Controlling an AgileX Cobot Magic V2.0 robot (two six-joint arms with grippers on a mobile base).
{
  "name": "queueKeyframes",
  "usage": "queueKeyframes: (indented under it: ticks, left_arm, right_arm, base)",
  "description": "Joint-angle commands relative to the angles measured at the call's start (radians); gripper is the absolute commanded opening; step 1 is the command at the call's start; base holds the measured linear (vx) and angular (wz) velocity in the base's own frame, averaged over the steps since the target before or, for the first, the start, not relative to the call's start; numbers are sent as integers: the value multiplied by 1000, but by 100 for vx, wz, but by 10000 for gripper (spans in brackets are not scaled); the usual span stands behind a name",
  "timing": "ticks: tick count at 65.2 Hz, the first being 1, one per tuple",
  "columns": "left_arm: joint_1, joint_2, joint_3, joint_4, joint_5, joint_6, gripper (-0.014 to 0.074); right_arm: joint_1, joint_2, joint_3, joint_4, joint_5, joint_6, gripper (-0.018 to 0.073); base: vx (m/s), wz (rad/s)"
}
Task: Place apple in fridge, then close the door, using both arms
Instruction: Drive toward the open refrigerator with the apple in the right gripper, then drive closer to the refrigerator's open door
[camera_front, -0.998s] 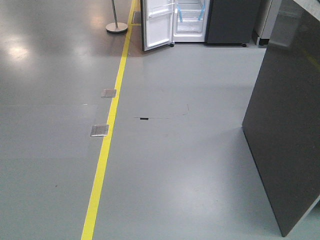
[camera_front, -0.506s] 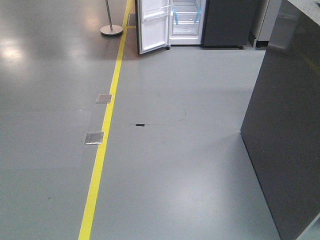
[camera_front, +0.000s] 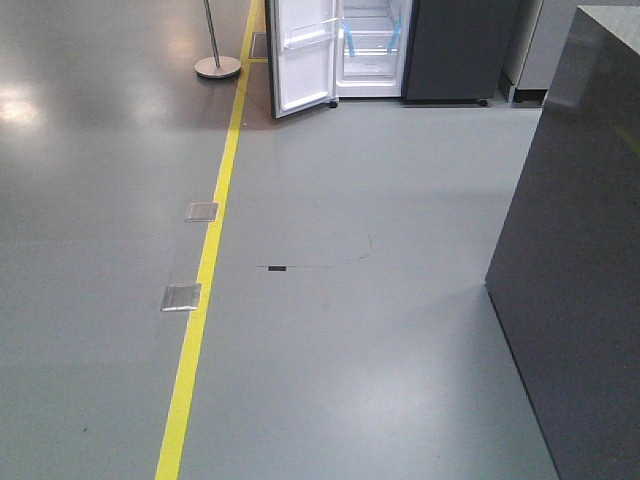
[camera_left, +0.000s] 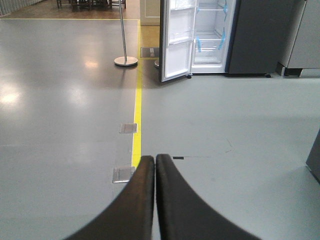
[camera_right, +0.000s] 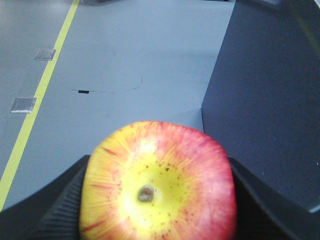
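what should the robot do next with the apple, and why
Probably drive the base forward toward the fridge. The right gripper is shut on the apple, but the fridge stands far off across the floor, likely beyond arm's reach, with its door already open. The left gripper is shut with nothing in it.

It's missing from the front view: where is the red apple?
Right wrist view, lower centre: the yellow-patched red apple sits in the right claw, dark grey cabinet at right.

left pincer (camera_left: 155, 159): fingers pressed together (empty) | right pincer (camera_right: 158, 172): clamped on apple (camera_right: 157, 185)
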Motion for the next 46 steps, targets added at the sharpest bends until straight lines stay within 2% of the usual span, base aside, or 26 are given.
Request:
queueKeyframes:
  ticks: [1,46]
  left_arm:
    - [-1,-14,20,-6,-74,-4,-6]
    - [-1,-14,20,-6,-74,-4,-6]
  right_arm:
    - [2,-3,-30,1,-81,-5,215]
    - [2,-3,-30,1,-81,-5,215]
  base:
    - [22,2]
    - [21,1]
